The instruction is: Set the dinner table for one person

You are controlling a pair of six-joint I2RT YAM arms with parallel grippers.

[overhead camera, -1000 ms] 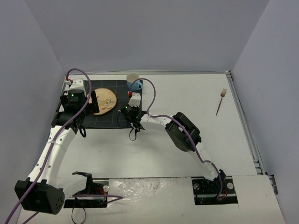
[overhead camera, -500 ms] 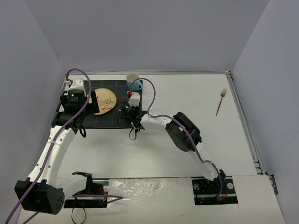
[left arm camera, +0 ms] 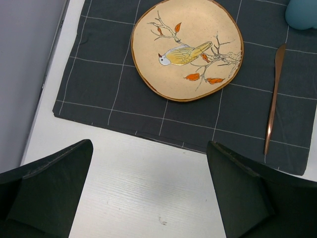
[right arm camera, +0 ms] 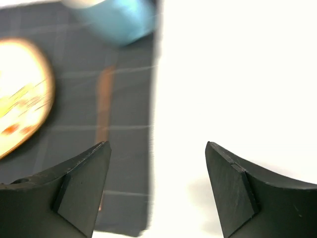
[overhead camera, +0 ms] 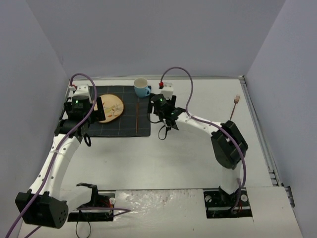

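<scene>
Seemingly only the fork (overhead camera: 234,109) remained, far right on the worktop (overhead camera: 198,158), well apart from the placemat (left arm camera: 99,79) bearing plate (left arm camera: 187,49), knife (left arm camera: 272,99) and cup (overhead camera: 141,88). Left pincer (left arm camera: 148,148) and right pincer (right arm camera: 157,148) gaped empty; the right should fetch it.

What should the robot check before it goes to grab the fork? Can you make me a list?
1. Right gripper open and empty: ok.
2. Left gripper open and empty: ok.
3. Fork lies alone near the dinner table's right edge: ok.
4. Plate sits on the placemat: ok.
5. Knife lies on the placemat right of the plate, not touching it: ok.
6. Blue mug upright at the placemat's far right corner: ok.
</scene>
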